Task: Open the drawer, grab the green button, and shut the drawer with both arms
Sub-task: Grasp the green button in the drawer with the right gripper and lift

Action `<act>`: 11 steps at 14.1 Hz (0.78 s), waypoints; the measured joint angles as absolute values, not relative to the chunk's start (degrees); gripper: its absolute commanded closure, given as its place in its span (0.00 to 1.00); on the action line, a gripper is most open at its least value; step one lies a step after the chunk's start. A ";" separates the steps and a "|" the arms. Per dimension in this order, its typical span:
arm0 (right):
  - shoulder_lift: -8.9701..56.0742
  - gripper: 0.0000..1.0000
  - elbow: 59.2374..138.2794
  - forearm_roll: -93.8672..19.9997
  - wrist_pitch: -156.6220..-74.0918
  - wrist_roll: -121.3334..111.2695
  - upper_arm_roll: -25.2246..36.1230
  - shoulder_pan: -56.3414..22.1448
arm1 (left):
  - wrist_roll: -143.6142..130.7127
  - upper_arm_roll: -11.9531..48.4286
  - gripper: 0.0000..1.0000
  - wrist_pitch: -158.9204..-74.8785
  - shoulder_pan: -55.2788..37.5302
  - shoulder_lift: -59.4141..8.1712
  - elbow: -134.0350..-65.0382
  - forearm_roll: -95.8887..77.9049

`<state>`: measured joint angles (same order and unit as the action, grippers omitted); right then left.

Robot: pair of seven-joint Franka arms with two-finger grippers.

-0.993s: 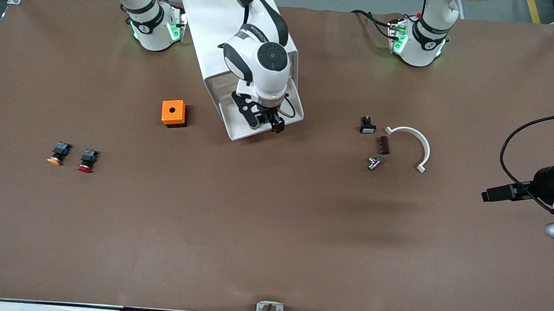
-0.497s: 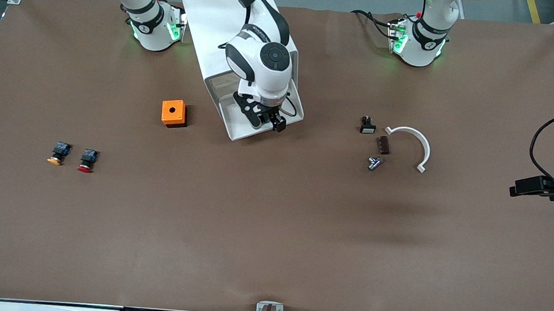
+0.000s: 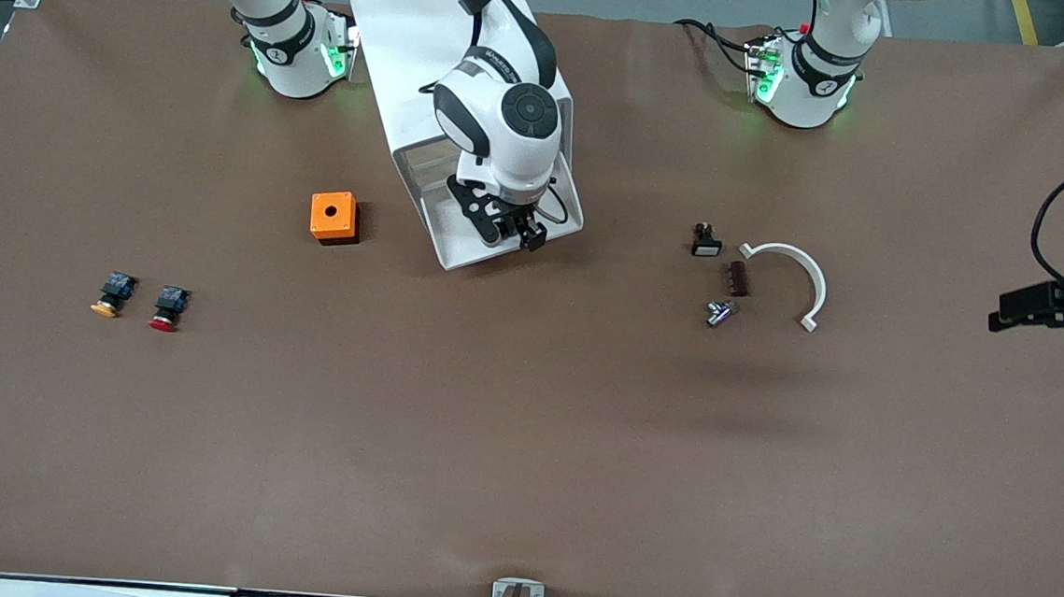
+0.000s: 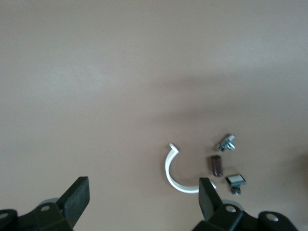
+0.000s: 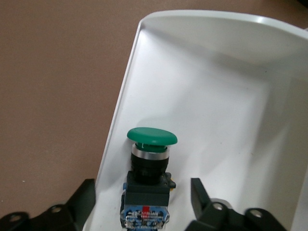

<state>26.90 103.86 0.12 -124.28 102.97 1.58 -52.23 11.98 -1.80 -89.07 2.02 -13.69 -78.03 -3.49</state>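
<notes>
Right hand (image 5: 144,207) apart astride button (image 5: 148,178), lying lengthwise in drawer (image 5: 231,96), green cap outward

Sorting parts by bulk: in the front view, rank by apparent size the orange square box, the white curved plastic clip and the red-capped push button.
1. White curved plastic clip, by span
2. Orange square box; bulk is close to the clip's
3. Red-capped push button

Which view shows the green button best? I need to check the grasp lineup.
The right wrist view: the green button lies in the open drawer, between the right gripper fingers. In the front view the arm hides it; the left wrist view does not show it.
</notes>
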 measured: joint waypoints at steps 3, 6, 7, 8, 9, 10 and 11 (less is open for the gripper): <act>26.91 1.00 103.75 0.01 -124.28 103.01 1.58 -52.24 | 8.64 0.92 0.00 -89.07 1.89 -6.49 -84.70 -3.44; 26.92 1.00 102.66 -1.16 -124.09 103.12 1.92 -52.21 | 4.91 3.72 0.00 -89.00 1.81 -1.28 -88.44 -3.40; 26.93 1.00 101.36 -1.78 -122.95 103.18 2.19 -52.05 | 3.97 4.45 0.00 -88.70 1.79 -0.19 -88.98 -3.38; 26.92 1.00 99.35 -2.32 -120.72 103.18 2.43 -51.56 | 3.36 4.89 0.00 -88.32 1.78 0.45 -89.27 -3.37; 26.91 1.00 96.80 -2.58 -118.10 103.17 2.61 -50.72 | 3.17 5.07 0.00 -88.02 1.78 0.77 -89.41 -3.36; 26.90 1.00 94.23 -2.81 -115.68 102.78 2.71 -49.53 | 3.16 5.10 0.00 -87.85 1.78 0.83 -89.44 -3.36; 26.88 1.00 92.08 -3.46 -113.77 101.32 2.77 -48.02 | 3.16 5.10 0.00 -87.83 1.78 0.81 -89.50 -3.36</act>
<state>26.88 92.08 -3.46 -113.77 101.32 2.77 -48.02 3.16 5.10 -87.83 1.78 0.81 -89.50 -3.36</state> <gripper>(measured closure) 0.590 0.000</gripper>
